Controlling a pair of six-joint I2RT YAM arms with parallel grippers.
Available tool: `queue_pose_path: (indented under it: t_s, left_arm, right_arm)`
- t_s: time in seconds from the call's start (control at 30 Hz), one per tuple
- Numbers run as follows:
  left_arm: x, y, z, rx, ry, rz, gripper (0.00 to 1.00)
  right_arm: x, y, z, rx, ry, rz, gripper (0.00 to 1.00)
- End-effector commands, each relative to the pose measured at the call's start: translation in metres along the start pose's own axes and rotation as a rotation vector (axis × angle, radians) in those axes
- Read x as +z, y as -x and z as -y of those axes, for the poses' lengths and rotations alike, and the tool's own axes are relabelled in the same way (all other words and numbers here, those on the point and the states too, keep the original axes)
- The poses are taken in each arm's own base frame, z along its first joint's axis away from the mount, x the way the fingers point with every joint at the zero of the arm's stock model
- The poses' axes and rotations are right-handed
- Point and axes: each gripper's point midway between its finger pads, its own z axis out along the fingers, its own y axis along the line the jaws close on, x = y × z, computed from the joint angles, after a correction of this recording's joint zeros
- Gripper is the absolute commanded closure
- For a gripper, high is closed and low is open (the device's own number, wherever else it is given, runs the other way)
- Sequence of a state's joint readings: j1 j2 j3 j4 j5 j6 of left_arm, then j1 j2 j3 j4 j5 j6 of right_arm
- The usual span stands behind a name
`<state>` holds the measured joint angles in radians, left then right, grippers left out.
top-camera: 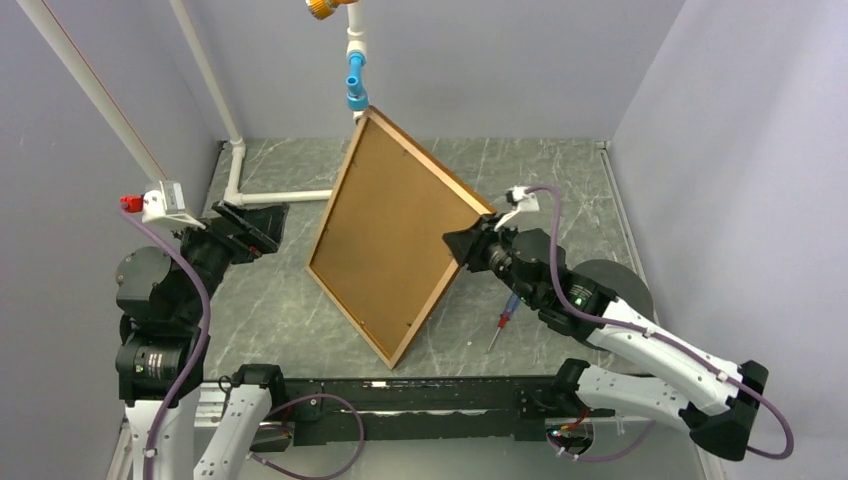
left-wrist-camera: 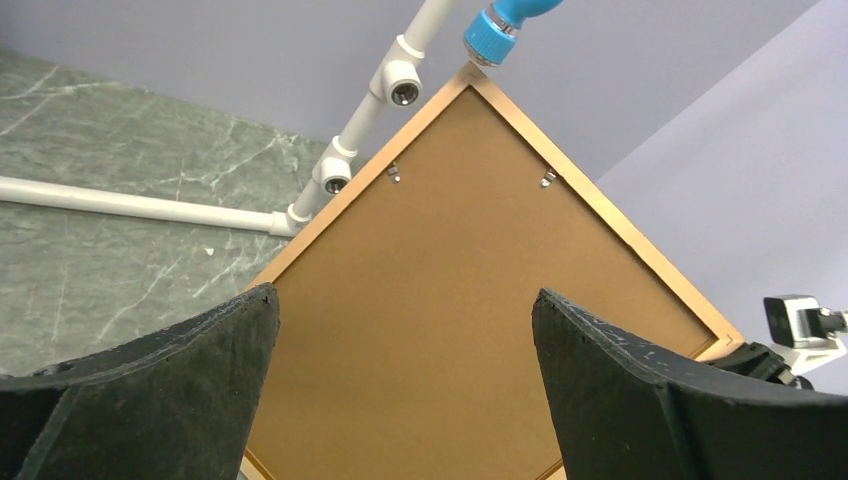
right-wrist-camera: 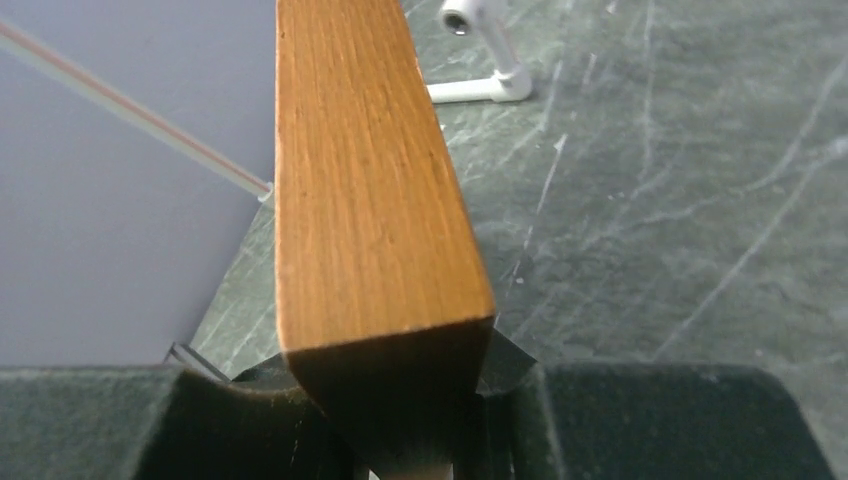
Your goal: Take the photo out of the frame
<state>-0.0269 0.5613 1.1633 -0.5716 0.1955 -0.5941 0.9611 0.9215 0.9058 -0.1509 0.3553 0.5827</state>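
The frame (top-camera: 330,208) is tilted up on a corner, its back toward me, filled by the plain brown backing board (top-camera: 392,235). The photo is hidden behind the board. My right gripper (top-camera: 470,243) is shut on the frame's right corner; the right wrist view shows the wooden edge (right-wrist-camera: 365,180) clamped between the fingers. My left gripper (top-camera: 250,225) is open and empty to the left of the frame; in the left wrist view it (left-wrist-camera: 405,300) faces the backing board (left-wrist-camera: 450,300), with two small metal clips (left-wrist-camera: 394,174) near the top corner.
A white pipe structure (top-camera: 270,197) runs along the table's back left, with a blue fitting (top-camera: 356,88) just above the frame's top corner. A blue-handled screwdriver (top-camera: 503,322) lies on the marble table (top-camera: 560,180) under my right arm. Grey walls enclose the sides.
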Motion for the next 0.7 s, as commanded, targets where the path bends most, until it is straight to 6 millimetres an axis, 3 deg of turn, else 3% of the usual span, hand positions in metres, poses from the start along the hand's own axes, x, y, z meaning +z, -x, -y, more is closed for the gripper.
queue_pose_path:
  t_s: [0.0,0.47,0.67]
  left_arm:
    - [0.007,0.0,0.007,-0.014,-0.046,-0.002,0.01]
    - [0.016,-0.026,-0.002,-0.035,-0.053,-0.08,0.01]
    - [0.02,-0.048,-0.014,-0.04,-0.035,-0.134,0.01]
  right_arm:
    - [-0.006,-0.005,0.053,0.05,-0.145,0.014,1.0]
    - [-0.002,-0.058,0.161,0.224,-0.328,-0.012,1.0]
    - [0.003,-0.098,0.197,0.394,-0.346,-0.066,1.0]
